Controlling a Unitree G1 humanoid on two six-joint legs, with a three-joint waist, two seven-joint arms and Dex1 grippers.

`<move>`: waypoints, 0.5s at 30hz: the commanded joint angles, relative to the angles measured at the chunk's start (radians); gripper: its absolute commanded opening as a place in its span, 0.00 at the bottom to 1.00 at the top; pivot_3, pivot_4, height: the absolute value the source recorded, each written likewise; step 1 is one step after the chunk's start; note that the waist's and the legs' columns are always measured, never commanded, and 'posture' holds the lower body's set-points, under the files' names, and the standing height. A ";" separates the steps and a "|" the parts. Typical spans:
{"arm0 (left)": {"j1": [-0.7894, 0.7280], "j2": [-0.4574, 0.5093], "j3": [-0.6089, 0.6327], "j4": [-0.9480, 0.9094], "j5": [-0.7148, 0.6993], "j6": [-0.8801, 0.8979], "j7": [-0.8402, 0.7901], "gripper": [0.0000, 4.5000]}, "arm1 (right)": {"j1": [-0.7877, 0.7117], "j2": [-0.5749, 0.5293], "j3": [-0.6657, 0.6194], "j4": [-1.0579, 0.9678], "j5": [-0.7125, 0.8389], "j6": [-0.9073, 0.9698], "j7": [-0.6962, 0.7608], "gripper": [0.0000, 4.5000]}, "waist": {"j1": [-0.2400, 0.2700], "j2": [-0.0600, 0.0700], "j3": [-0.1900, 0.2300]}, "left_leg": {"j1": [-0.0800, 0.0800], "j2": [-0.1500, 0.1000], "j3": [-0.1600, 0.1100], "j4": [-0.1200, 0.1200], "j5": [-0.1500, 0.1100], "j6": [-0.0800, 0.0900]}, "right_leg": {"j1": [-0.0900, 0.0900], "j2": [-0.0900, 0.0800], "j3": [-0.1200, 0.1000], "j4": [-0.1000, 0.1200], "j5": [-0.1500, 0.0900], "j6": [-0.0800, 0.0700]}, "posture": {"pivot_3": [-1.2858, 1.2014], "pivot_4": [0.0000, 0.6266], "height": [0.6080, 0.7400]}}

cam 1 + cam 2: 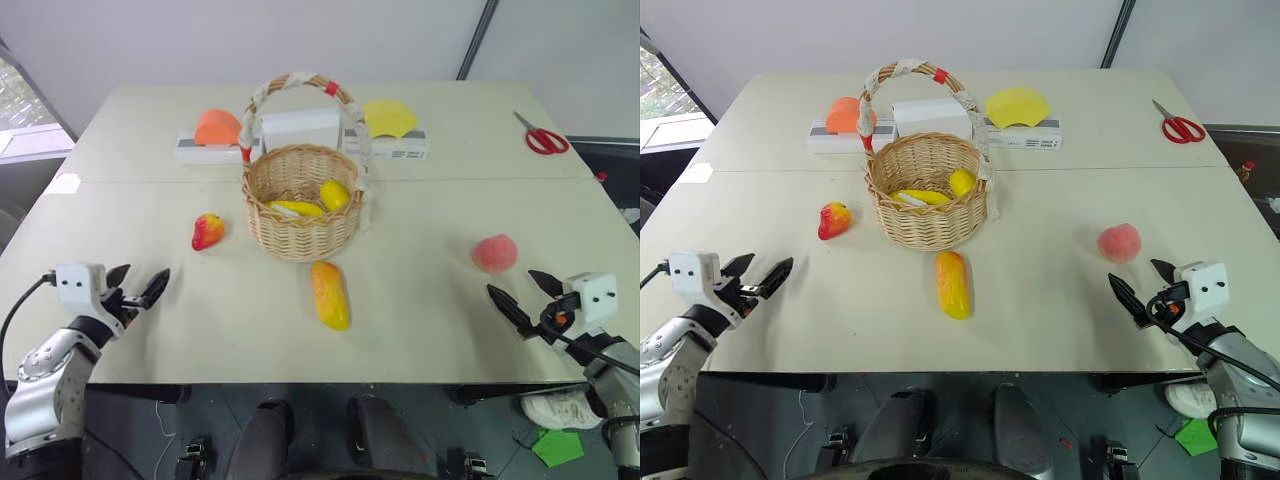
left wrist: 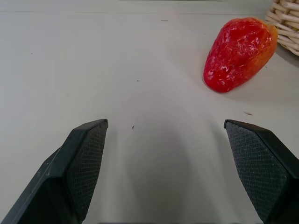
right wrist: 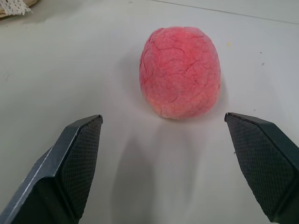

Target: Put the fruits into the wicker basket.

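A wide cream table (image 1: 420, 330) stands before pale wall panels. Nearest, at the table's front edge, the left gripper (image 1: 138, 285) hovers on the left with its two black fingers spread apart, holding nothing. The right gripper (image 1: 527, 295) hovers on the right, fingers likewise apart and empty. Just beyond the right gripper lies the pink peach (image 1: 494, 253). At centre lies the yellow-orange mango (image 1: 331, 294), just in front of the wicker basket (image 1: 300, 205). A small red-yellow fruit (image 1: 207, 231) lies near the basket's left side, ahead of the left gripper. Inside the basket rest a banana (image 1: 296, 209) and a lemon (image 1: 334, 194). Behind it sit white boxes (image 1: 300, 130) bearing orange and yellow shapes. Red scissors (image 1: 543, 137) lie at the far right.
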 commanded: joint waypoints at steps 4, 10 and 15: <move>-0.004 0.004 0.012 -0.011 0.000 -0.031 0.004 0.95 | -0.013 -0.007 -0.008 -0.021 -0.001 -0.015 -0.017 0.97 | 0.000 0.000 0.000 | 0.000 0.000 0.000 0.000 0.000 0.000 | 0.000 0.000 0.000 0.000 0.000 0.000 | 0.52 0.24 1.00; -0.033 0.023 -0.016 -0.057 0.001 0.002 0.006 0.95 | -0.052 -0.033 -0.073 -0.123 0.121 0.091 -0.038 0.97 | 0.000 0.000 0.000 | 0.000 0.000 0.000 0.000 0.000 0.000 | 0.000 0.000 0.000 0.000 0.000 0.000 | 0.52 0.24 1.00; -0.099 0.088 -0.071 -0.118 -0.002 0.073 -0.026 0.95 | -0.094 -0.132 0.021 -0.289 0.190 0.211 0.040 0.97 | -0.001 0.000 0.000 | 0.000 0.000 0.000 0.000 0.000 0.000 | 0.000 0.000 0.000 0.001 0.000 0.000 | 0.52 0.24 1.00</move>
